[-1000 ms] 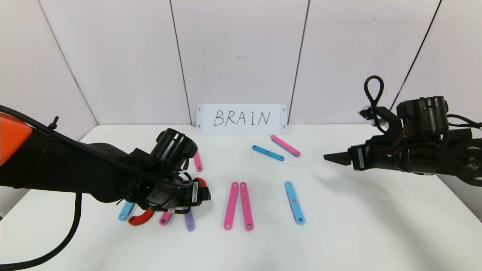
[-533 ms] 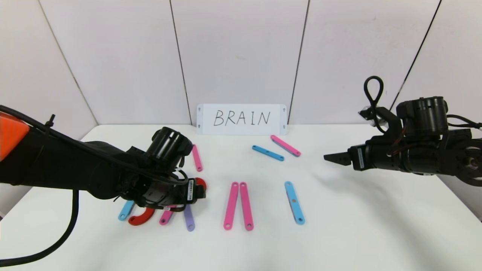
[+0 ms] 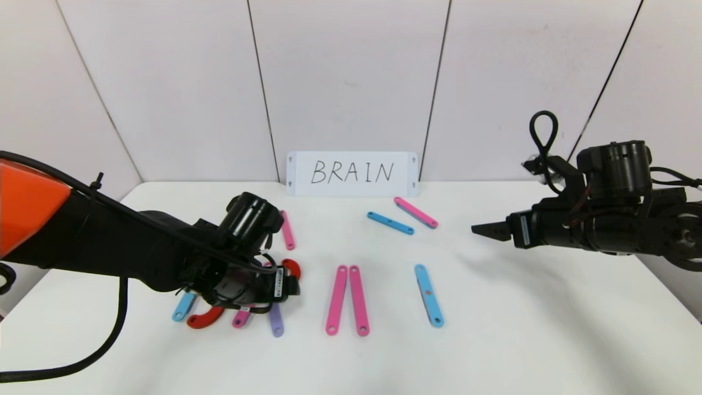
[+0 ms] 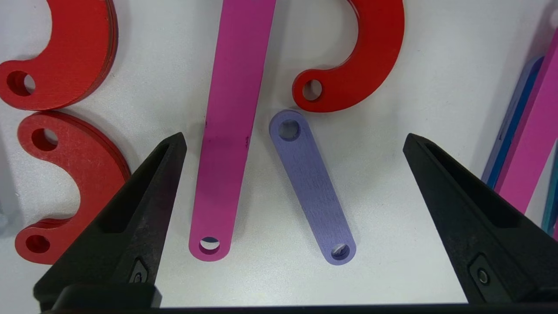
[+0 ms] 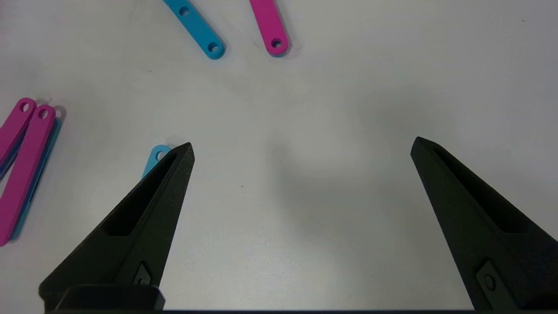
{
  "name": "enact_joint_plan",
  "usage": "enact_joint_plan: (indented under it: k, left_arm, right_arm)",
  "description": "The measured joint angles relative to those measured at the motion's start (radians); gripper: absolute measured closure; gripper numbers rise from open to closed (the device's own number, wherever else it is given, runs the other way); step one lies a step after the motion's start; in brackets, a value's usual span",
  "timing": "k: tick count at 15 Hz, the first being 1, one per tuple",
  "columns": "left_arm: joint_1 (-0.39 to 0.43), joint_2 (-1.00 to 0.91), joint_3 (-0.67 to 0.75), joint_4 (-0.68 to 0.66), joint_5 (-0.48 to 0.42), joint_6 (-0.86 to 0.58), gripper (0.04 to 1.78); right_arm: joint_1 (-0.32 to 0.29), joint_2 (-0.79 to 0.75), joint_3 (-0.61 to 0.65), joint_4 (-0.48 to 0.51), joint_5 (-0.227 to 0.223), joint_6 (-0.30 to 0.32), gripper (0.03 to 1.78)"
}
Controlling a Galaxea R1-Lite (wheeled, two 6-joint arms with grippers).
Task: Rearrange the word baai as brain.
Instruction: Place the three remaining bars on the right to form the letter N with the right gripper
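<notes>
Nearest the robot, the left gripper (image 4: 287,192) is hanging low over the left-hand pieces with its fingers spread wide, pinching nothing. Between the fingertips in the left wrist view, a pink bar (image 4: 229,126) and a short purple bar (image 4: 311,185) are lying flat on the white table (image 3: 521,329), splaying apart toward the camera, with a red curve (image 4: 362,65) ending just beside the purple bar's far hole; two more red curves (image 4: 65,56) are sitting to one side.

These pieces are looking thin, stiff and light (probably slick on the smooth tabletop), so a pinch across the narrow width at mid-length is likely the safest hold; a careless closing could nudge the neighbouring bar.

Farther toward the middle, a pair of pink bars (image 3: 347,299) is lying almost parallel, touching at the far ends, and a lone blue bar (image 3: 429,295) is resting to their right. Beyond them a short blue bar (image 3: 390,223) and a pink one (image 3: 415,212) are waiting loose.

The right gripper (image 5: 301,148) is hovering above bare table on the right, fingers spread and empty. The white card (image 3: 352,173) is leaning against the wall at the back.
</notes>
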Motion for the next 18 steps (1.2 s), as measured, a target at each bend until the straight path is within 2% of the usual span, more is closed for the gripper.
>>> enact_joint_plan:
  k: [18]
  left_arm:
    - [-0.024, 0.01, -0.039, -0.001, -0.009, -0.013, 0.08]
  right_arm:
    - [0.001, 0.001, 0.0, -0.001, 0.0, 0.0, 0.07]
